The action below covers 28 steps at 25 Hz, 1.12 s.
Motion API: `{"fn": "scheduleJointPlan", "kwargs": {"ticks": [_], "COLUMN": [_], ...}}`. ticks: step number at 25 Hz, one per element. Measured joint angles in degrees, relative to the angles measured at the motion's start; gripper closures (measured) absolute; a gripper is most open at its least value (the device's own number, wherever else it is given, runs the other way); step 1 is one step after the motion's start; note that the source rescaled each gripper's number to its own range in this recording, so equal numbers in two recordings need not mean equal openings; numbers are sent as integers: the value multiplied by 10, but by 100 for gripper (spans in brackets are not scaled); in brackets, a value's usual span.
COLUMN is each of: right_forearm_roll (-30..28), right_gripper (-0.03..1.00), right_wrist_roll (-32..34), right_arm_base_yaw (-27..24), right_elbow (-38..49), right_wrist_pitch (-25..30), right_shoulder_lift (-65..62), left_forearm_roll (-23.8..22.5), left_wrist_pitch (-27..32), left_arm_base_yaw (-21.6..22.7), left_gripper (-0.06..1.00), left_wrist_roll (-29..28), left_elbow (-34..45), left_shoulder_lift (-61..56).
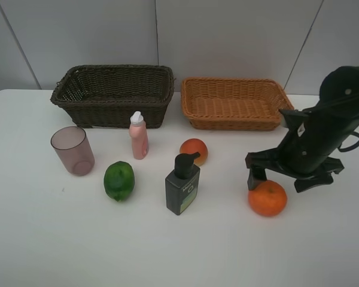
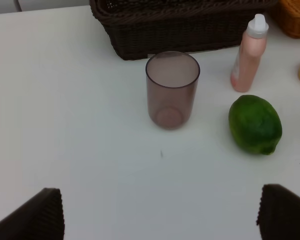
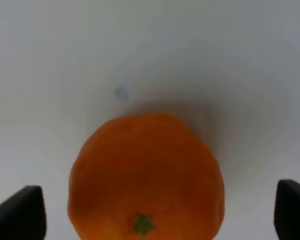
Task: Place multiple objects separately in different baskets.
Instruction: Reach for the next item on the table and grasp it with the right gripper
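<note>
On the white table stand a translucent mauve cup (image 1: pixel 73 150), a pink bottle with a white cap (image 1: pixel 138 137), a green lime (image 1: pixel 119 180), a dark green pump bottle (image 1: pixel 182 185), a reddish-orange fruit (image 1: pixel 194 149) and an orange (image 1: pixel 267 198). A dark brown basket (image 1: pixel 113 106) and a light tan basket (image 1: pixel 233 119) stand at the back. My right gripper (image 1: pixel 285 177) is open just above the orange (image 3: pixel 147 175), with a finger on either side. My left gripper (image 2: pixel 162 220) is open and empty, facing the cup (image 2: pixel 172 90), with the lime (image 2: pixel 255 124) and the pink bottle (image 2: pixel 249 55) beyond.
Both baskets look empty. The left arm is out of the exterior view. A grey panelled wall stands behind the baskets. The table's far edge runs just behind them.
</note>
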State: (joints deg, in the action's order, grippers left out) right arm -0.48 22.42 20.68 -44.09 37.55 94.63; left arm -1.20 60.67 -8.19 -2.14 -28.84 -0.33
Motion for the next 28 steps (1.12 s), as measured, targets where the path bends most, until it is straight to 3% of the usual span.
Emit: {"fn": "scheduleJointPlan", "kwargs": {"ticks": [28], "right_forearm_roll": [5], "right_gripper": [-3], "right_wrist_roll": [20], "right_arm_base_yaw": [13], "right_elbow": [-1], "right_wrist_pitch": [-50], "right_shoulder_lift": [90], "left_forearm_roll": [0], "left_wrist_pitch": [0], "left_arm_base_yaw": [0], "left_gripper": [-6], "left_wrist_roll": [0], "left_elbow": [0], "left_shoulder_lift": [0]}}
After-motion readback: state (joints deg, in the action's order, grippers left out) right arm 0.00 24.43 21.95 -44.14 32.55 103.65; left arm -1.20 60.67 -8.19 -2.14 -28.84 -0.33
